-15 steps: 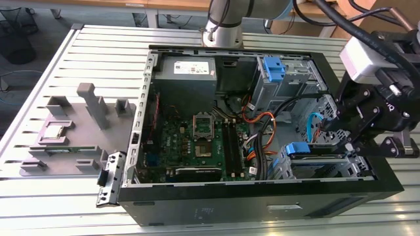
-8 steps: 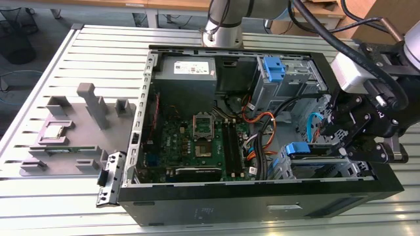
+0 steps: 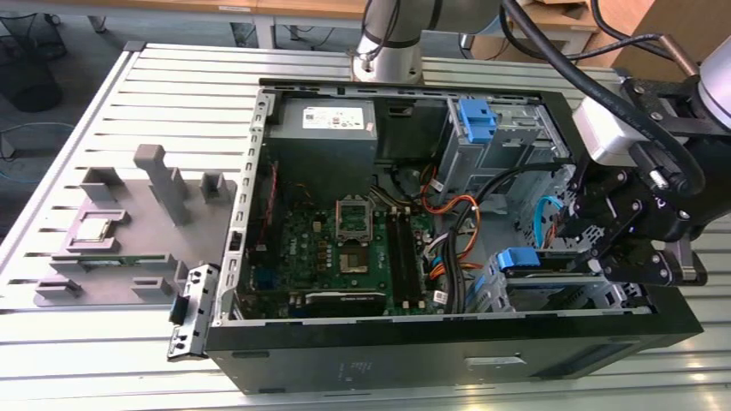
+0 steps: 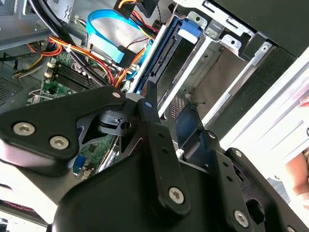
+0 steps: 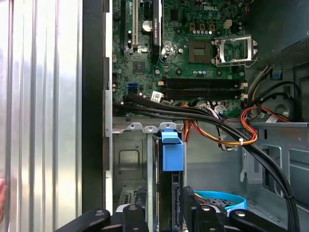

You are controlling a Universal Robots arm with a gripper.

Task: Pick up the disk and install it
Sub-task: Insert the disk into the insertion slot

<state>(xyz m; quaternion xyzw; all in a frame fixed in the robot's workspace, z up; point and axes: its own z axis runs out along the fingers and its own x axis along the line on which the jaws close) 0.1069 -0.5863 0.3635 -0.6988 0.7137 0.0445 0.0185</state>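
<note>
- Tool (image 5: 164,218): black jointed links with bright screw heads. It hangs over the case (image 3: 457,332) at the corner on the exterior view's right, at the outer end of the disk (image 5: 171,193). Whether it grips the disk or stands slack cannot be told.
- Disk: stands on edge in the bay (image 5: 128,154), dark flank up, with its bright blue plastic tab (image 5: 172,151) toward the board (image 5: 193,29). An open slot of bare sheet metal lies beside it.
- Bay: grey folded steel with punched holes, close against the case's black wall.
- Cables (image 5: 193,113): a thick black bundle crosses just past the tab, with orange and red wires (image 5: 251,130) beside it and a flat blue ribbon (image 5: 217,197) near the tool.
- Board: green, with a square socket and long black slots. It carries white print, not read.
- Surface (image 3: 171,77): slatted aluminium. Grey block fixtures (image 3: 160,184) stand close beside the case.
</note>
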